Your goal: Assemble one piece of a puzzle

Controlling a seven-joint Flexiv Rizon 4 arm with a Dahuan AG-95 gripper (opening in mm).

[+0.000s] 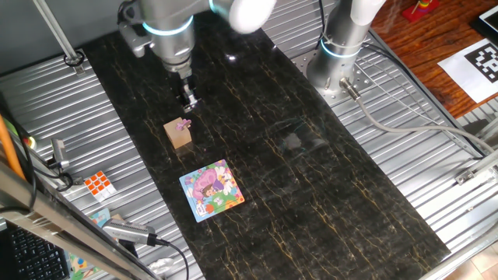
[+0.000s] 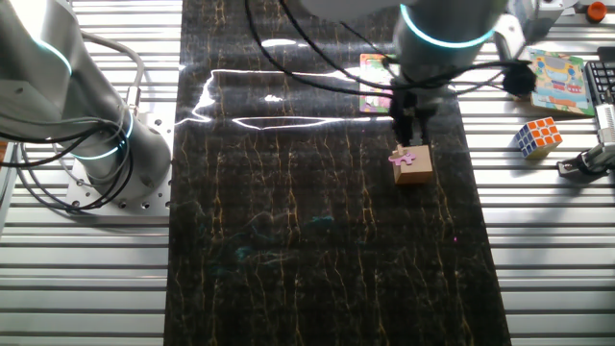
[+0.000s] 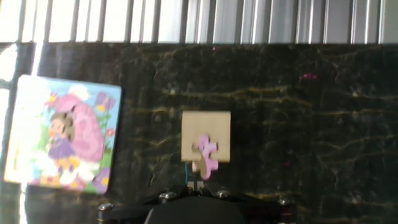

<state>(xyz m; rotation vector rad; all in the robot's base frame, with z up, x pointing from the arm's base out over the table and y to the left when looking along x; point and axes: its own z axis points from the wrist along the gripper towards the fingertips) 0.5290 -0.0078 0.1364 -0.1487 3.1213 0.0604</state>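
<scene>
Gripper (image 1: 187,102): you have it hanging above the desk (image 1: 327,179), fingers pointing down, nothing between them. The jaws are shut; the fixed views show them small and dark, and the hand view shows the dark housing at the bottom edge.

Piece (image 1: 184,123): pink-purple, knobbed, lying flat on top of the tan wooden cube (image 1: 179,135). From the gripper it lies just below and a little ahead; in the hand view the piece (image 3: 205,152) sits near centre, straight up-frame from the housing, overhanging the near edge of the cube (image 3: 206,132). Its longer run appears to point along that same line, toward and away from the gripper, though the knobs blur this. Your coming move is, by my judgement, a short descent with little sideways correction.

Puzzle (image 1: 211,190): flat on the desk, light blue border, cartoon picture up. It lies apart from the cube, on the far side of it from the gripper in one fixed view; in the hand view it is to the left (image 3: 65,134). Carry goes that way once you hold the piece.

Twisty cube (image 2: 537,136): orange and white, off the dark mat on the ribbed metal, well apart from the work.
</scene>
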